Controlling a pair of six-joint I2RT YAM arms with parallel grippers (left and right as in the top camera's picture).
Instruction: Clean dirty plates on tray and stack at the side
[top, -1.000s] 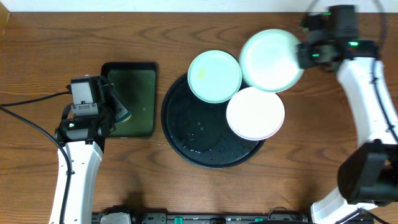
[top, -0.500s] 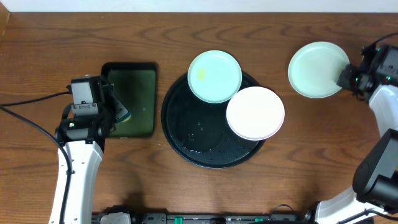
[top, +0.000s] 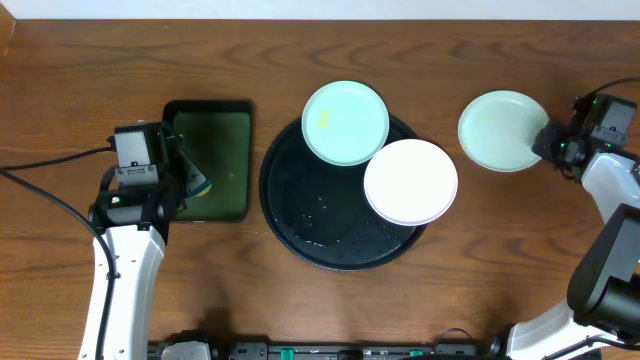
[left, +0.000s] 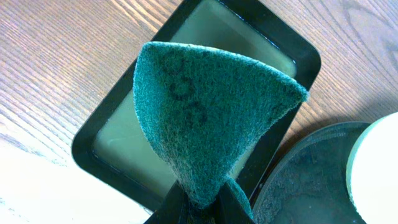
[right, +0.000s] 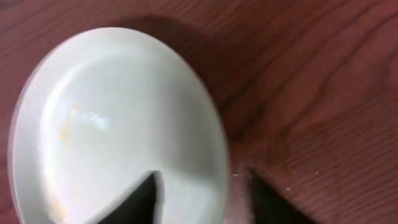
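the right gripper has its jaws parted, astride the rim of a pale mint plate: one finger sits over the plate's inside, the other over the wooden table just outside the rim, with slack on both sides of it. the plate lies flat on the table to the right of the round black tray, well apart from it, and a few faint yellowish specks show on its inner surface.

the left gripper is pinched tight on a green scouring pad, which stands up from the fingers like a folded fan. it hangs above the left part of the dark green rectangular tray, which sits just left of the black tray.

on the black tray a second mint plate lies at the top, overhanging the upper rim, with a yellow smear left of its centre. a white plate lies at the right, reaching past the tray's right rim, its edge meeting the mint plate's lower right edge. the rest of the tray's floor is bare, with small wet-looking glints.
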